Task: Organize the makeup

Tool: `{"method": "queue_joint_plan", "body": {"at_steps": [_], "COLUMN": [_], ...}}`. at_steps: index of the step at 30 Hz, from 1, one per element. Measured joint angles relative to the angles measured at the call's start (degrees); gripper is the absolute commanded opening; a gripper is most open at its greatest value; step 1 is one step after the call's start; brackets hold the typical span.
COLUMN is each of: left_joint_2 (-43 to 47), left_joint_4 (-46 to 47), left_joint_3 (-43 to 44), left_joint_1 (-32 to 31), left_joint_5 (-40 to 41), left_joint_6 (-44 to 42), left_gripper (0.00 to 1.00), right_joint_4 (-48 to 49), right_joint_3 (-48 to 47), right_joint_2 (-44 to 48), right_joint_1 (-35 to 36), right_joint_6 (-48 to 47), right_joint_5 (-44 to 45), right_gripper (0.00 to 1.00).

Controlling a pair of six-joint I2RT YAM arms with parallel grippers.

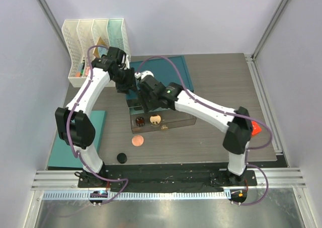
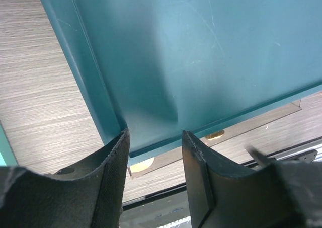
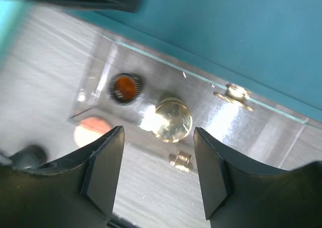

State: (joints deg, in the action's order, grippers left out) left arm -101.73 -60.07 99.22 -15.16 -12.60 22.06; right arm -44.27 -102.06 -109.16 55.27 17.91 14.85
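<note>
Hovering over a clear box (image 1: 168, 121) in the middle of the desk (image 1: 221, 87), both arms meet from either side. The right hand (image 3: 158, 131) hangs with its fingers (image 3: 103, 172) well apart and holds nothing; straight below the gap sits the gold-rimmed compact (image 3: 172, 120), lying inside the box. Just beside it, also in the box, is a dark-rimmed jar (image 3: 125, 88) with an amber top. Two small gold handles (image 3: 234, 93) show on the box's clear walls.

The left hand (image 2: 154, 135) is apart too, and in its wrist view the near edge of a teal tray (image 2: 201, 47) shows in the gap. Whether either finger touches that edge cannot be told. The tray lies just behind the box.

Two pieces of makeup are outside the box, on the bare desk in front of it: the pink blush compact (image 1: 137, 140) near the box's front wall, and the small black jar (image 1: 121, 158) further toward the arm bases, apart from the compact.

White file racks (image 1: 95, 36) stand at the far left corner, and a small red cube (image 1: 256, 128) sits at the right, partly hidden by the right arm — well away from the makeup
</note>
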Motion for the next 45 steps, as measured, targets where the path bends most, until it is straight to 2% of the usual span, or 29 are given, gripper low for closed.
{"method": "queue_joint_plan", "body": {"at_steps": [6,9,11,12,15,16,17,18,23,26,27,29,36,45], "left_joint_2": [0.0,0.5,1.6,2.7,6.0,7.3,8.6,9.9,17.8,21.3,22.1,23.3,28.6,36.4], "left_joint_4": [0.2,0.7,0.7,0.7,0.2,-0.2,-0.6,-1.0,-2.5,-3.3,-3.8,-4.6,-5.8,-7.6], "left_joint_3": [1.9,2.8,3.1,3.1,3.1,3.1,3.1,3.0,-2.0,-6.4,-7.6,-10.2,-20.6,-30.1], "left_joint_1": [0.0,0.0,0.0,0.0,0.0,0.0,0.0,0.0,0.0,0.2,0.2,0.3,0.5,0.6], "left_joint_5": [-1.4,-2.2,-2.5,-2.5,-1.7,-1.1,-0.3,0.3,6.1,8.7,9.2,10.2,12.6,14.3], "left_joint_6": [0.0,0.0,0.0,0.0,0.0,0.0,0.0,0.0,0.7,1.8,2.3,3.7,6.8,9.5], "left_gripper": [0.53,0.54,0.53,0.53,0.52,0.51,0.50,0.48,0.42,0.26,0.12,0.02,0.00,0.00], "right_joint_4": [1.9,2.7,2.8,2.7,2.4,2.5,2.5,2.4,2.1,2.0,2.0,2.1,2.8,2.3], "right_joint_3": [2.8,2.9,2.9,2.9,3.0,3.0,2.9,2.7,-3.3,-9.2,-12.2,-17.0,-30.4,-33.9], "right_joint_2": [11.8,14.7,15.0,15.0,14.3,14.0,13.4,12.8,6.3,1.7,-0.4,-3.7,-14.3,-23.7], "right_joint_1": [0.9,0.9,0.9,0.9,0.4,0.2,0.0,-0.2,-0.7,-0.8,-0.8,-0.8,-0.8,-0.7], "right_joint_6": [-1.4,-2.0,-2.3,-2.3,-2.5,-2.3,-2.2,-2.6,-3.3,-4.5,-5.1,-6.0,-7.5,-7.2], "right_joint_5": [0.1,0.7,1.2,1.7,2.5,2.8,2.9,3.0,1.9,-0.1,-1.5,-3.8,-15.2,-20.9], "right_gripper": [0.62,0.62,0.57,0.53,0.27,0.09,0.03,0.01,0.01,0.01,0.01,0.01,0.01,0.01]}}
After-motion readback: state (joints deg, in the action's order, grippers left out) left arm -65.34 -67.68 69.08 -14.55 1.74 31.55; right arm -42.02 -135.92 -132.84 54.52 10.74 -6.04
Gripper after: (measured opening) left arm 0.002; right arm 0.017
